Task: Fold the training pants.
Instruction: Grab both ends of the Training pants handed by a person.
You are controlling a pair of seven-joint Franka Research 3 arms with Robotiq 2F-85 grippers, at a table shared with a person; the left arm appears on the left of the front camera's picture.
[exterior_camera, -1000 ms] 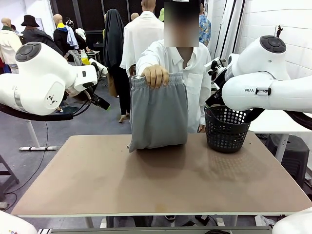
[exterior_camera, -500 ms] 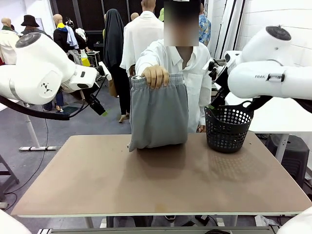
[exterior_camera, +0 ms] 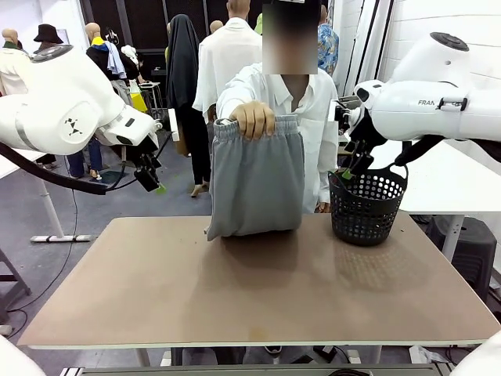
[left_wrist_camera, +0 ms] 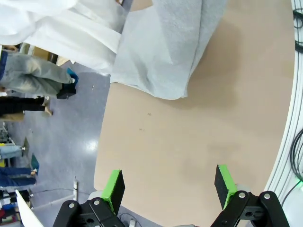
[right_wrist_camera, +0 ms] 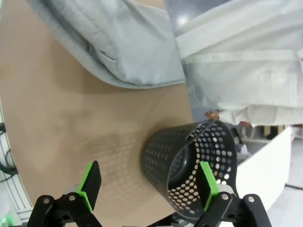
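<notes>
- Hanging by the waistband from a person's hand [exterior_camera: 250,121], the pants [exterior_camera: 256,184] drop as a grey doubled bundle, and their lower end rests on the far part of the surface [exterior_camera: 258,290]
- A black mesh basket [exterior_camera: 366,205] stands on the surface to the right of the pants, near them but apart
- The left claw [exterior_camera: 153,182] hovers in the air off the pants' left side, well apart from them, near the far left corner of the surface
- In the left wrist view this claw [left_wrist_camera: 169,182] has its green pads [left_wrist_camera: 113,187] spread wide and empty over bare surface, with the pants' lower end beyond
- The right claw [exterior_camera: 350,167] hangs at the basket's left rim; contact cannot be told
- In the right wrist view that claw [right_wrist_camera: 148,182] is likewise apart and holds nothing, with the basket below it and the pants farther off
</notes>
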